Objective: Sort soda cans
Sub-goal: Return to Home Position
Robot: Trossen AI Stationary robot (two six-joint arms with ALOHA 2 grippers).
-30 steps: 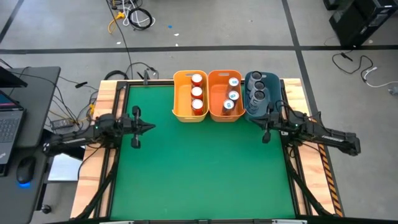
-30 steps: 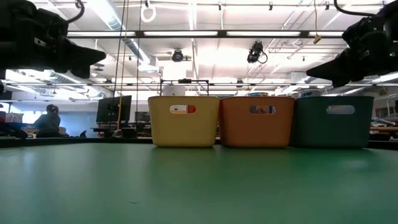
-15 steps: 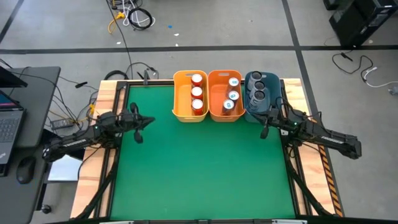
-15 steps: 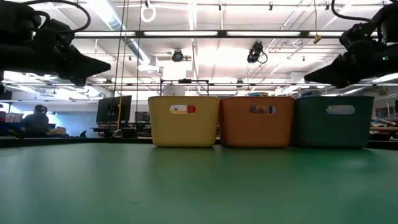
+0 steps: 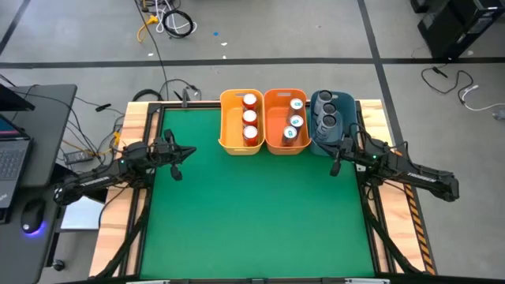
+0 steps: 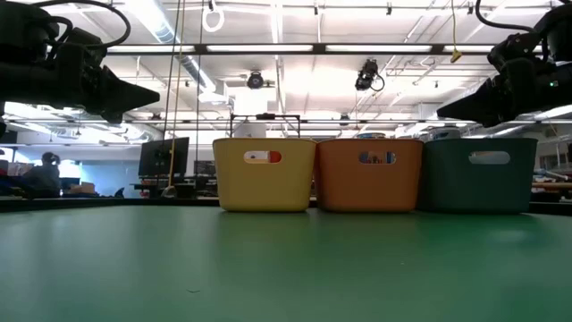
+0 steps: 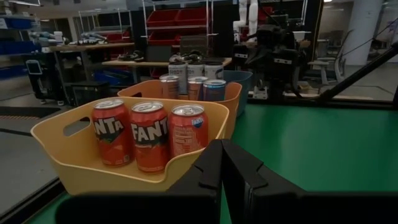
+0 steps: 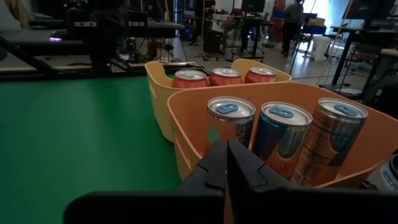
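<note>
Three red-orange cans point(image 5: 250, 118) stand upright in the yellow bin point(image 5: 228, 126), also seen in the left wrist view as cans point(image 7: 149, 134). Three white-and-blue cans point(image 5: 294, 122) stand in the orange bin point(image 5: 275, 130), close ahead in the right wrist view as cans point(image 8: 280, 134). Three dark cans point(image 5: 327, 110) stand in the blue bin point(image 5: 320, 142). My left gripper point(image 5: 177, 154) hovers shut near the table's left edge, left of the yellow bin; its fingers point(image 7: 222, 163) are together. My right gripper point(image 5: 336, 162) hovers shut just in front of the blue bin, fingers point(image 8: 226, 163) together.
The three bins stand side by side along the far edge of the green table point(image 5: 252, 213). The low view shows both arms raised well above the mat point(image 6: 286, 259). Wooden rails point(image 5: 126, 197) border the table, and a desk with a laptop point(image 5: 12, 158) stands to the left.
My left gripper has moved a little toward the far edge and turned about its axis. My right gripper has shifted slightly toward the blue bin. The cans and bins have stayed where they were.
</note>
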